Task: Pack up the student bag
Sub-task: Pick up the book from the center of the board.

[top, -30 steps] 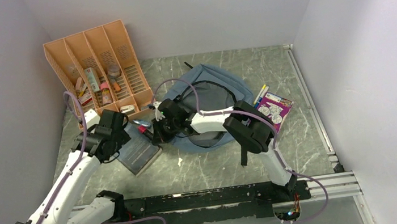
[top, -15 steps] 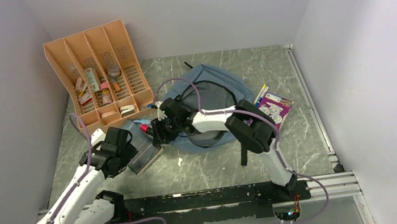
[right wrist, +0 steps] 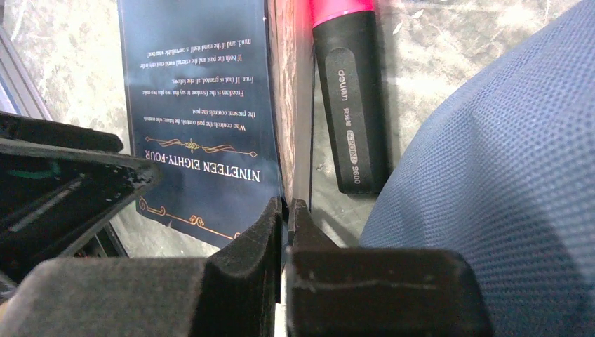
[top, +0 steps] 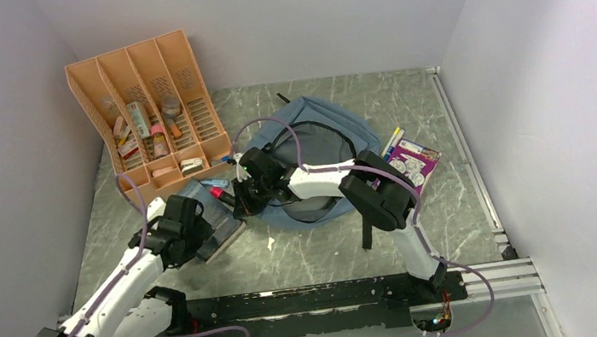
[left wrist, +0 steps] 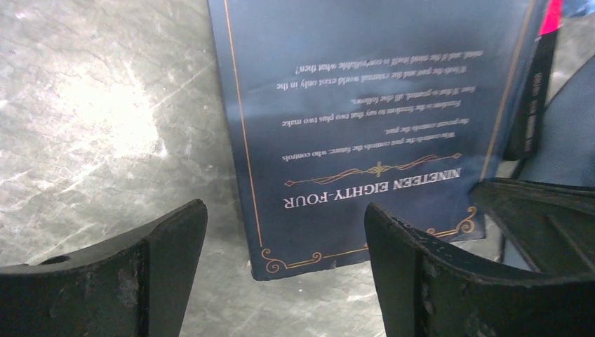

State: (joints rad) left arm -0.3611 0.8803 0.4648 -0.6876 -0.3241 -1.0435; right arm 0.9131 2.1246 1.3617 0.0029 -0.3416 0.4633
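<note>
The left gripper (left wrist: 281,221), spread, should centre on the near edge of the Nineteen Eighty-Four book (left wrist: 365,91) before closing; the right gripper (right wrist: 286,210), pressed together, seems to brace its page edge.

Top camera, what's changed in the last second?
The left gripper drew back along the book toward the table's near edge, with its jaws open and holding nothing. The right gripper, shut at the book's edge, the student bag and the organizer stayed put.

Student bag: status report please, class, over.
Left gripper open over Nineteen Eighty-Four book. Right gripper shut at book's edge. Student bag flat, book outside. Pink highlighter between them.
</note>
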